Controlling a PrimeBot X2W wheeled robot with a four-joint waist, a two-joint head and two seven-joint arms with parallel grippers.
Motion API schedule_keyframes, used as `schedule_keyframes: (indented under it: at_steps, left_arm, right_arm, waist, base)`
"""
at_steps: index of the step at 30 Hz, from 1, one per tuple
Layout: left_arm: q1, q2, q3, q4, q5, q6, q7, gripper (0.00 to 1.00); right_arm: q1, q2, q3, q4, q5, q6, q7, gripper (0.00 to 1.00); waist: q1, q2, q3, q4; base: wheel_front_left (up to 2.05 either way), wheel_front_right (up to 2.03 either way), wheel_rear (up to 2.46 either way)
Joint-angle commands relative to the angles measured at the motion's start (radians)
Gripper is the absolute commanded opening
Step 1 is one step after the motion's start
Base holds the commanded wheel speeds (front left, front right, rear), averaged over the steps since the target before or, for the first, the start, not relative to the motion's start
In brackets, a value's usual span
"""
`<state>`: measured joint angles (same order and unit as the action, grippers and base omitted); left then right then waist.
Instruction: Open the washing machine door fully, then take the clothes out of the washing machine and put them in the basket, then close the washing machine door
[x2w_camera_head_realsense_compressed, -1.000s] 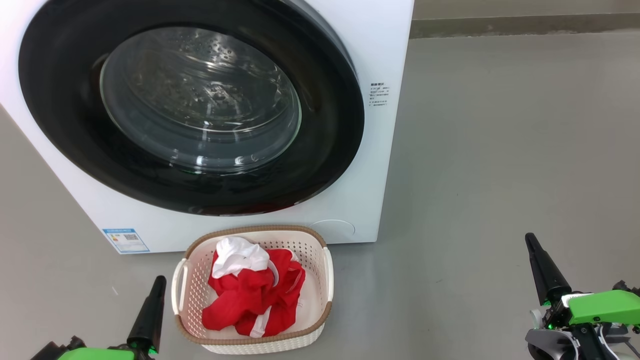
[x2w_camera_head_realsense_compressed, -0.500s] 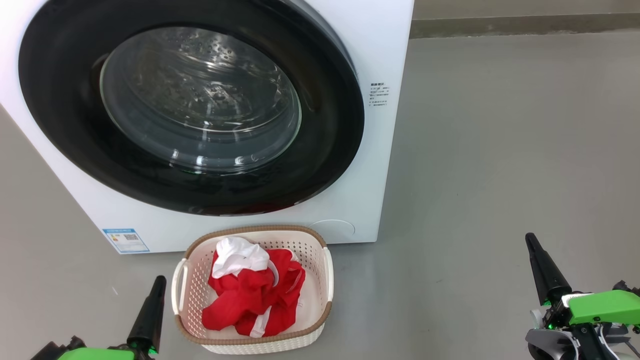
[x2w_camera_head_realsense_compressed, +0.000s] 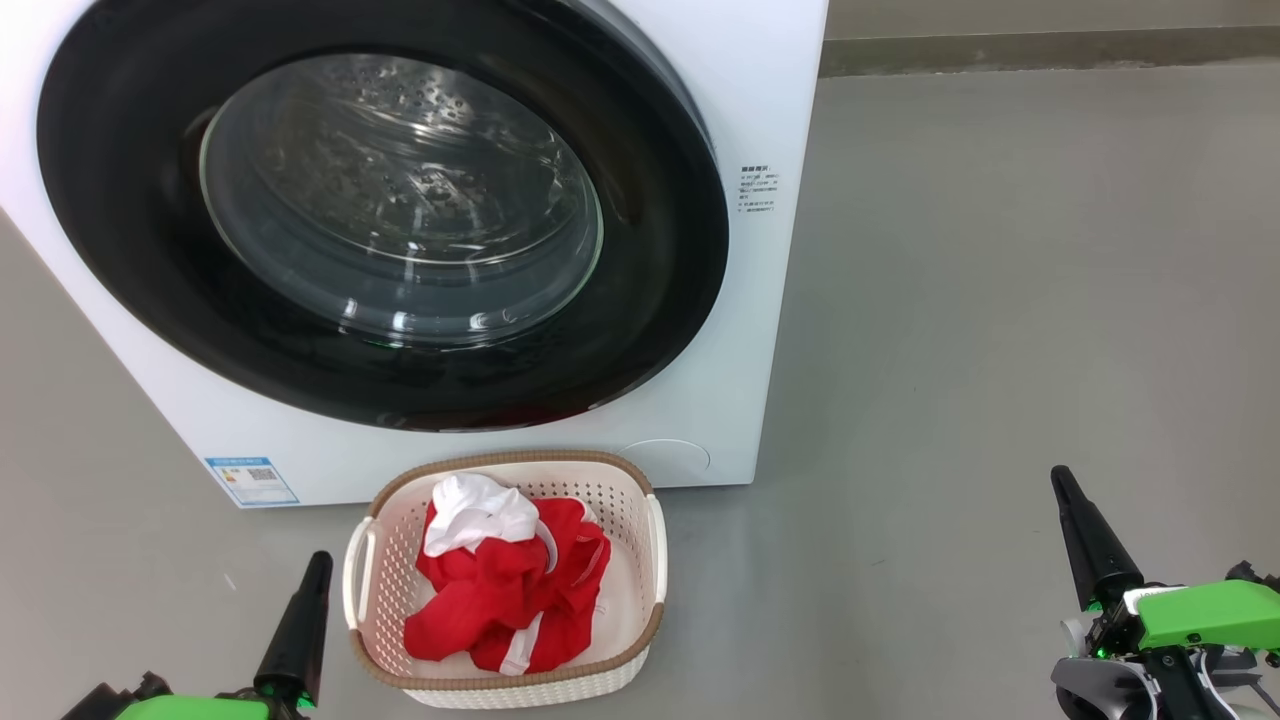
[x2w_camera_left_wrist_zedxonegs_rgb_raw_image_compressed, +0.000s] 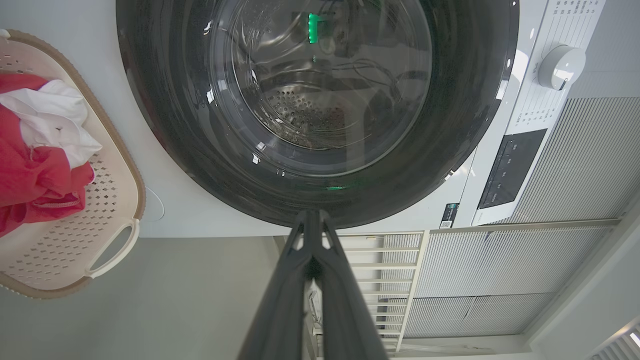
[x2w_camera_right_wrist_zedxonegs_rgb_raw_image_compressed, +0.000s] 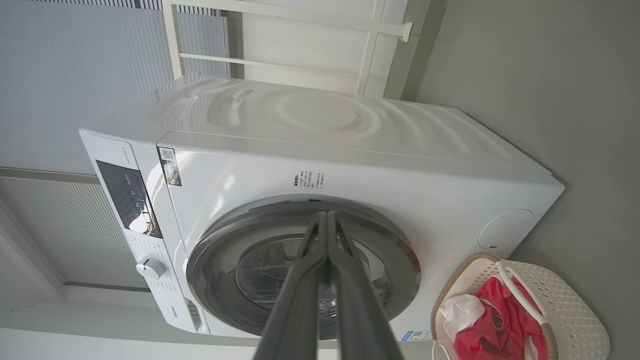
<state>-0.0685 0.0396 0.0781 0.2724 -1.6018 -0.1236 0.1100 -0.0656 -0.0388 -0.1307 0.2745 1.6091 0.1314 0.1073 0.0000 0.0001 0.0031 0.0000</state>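
Note:
The white washing machine (x2w_camera_head_realsense_compressed: 760, 120) stands ahead with its black-rimmed door (x2w_camera_head_realsense_compressed: 380, 215) flat against the front; through the glass I see a bare steel drum. The cream basket (x2w_camera_head_realsense_compressed: 655, 560) sits on the floor right below the door, and the red and white clothes (x2w_camera_head_realsense_compressed: 505, 585) lie bunched inside it. My left gripper (x2w_camera_head_realsense_compressed: 318, 560) is shut just left of the basket, holding nothing. My right gripper (x2w_camera_head_realsense_compressed: 1060, 478) is shut far off to the right, above bare floor. Both wrist views show pressed-together fingers (x2w_camera_left_wrist_zedxonegs_rgb_raw_image_compressed: 311, 220) (x2w_camera_right_wrist_zedxonegs_rgb_raw_image_compressed: 327, 217) pointing at the door.
Grey floor (x2w_camera_head_realsense_compressed: 1000, 300) spreads to the right of the machine. A low wall base (x2w_camera_head_realsense_compressed: 1050, 45) runs along the back. The left wrist view shows the control panel with a knob (x2w_camera_left_wrist_zedxonegs_rgb_raw_image_compressed: 560, 65) and ribbed wall panels (x2w_camera_left_wrist_zedxonegs_rgb_raw_image_compressed: 575, 165).

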Motion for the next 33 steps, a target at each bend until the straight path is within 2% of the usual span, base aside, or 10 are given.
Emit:
schedule_keyframes:
  at_steps: [1,33]
  left_arm:
    - [-0.039,0.011,0.036,-0.027,-0.007,-0.007,0.003,0.0]
    - [-0.039,0.011,0.036,-0.027,-0.007,-0.007,0.003,0.0]
  right_arm:
    - [-0.042,-0.012,0.016,-0.03,-0.001,-0.001,0.006,0.0]
    - [-0.042,-0.012,0.016,-0.03,-0.001,-0.001,0.007,0.0]
  waist:
    - [0.0,-0.0001,0.0,0.0]
    - [0.0,-0.0001,0.0,0.0]
  base:
    - [0.0,0.0,0.0]
    - [0.0,0.0,0.0]
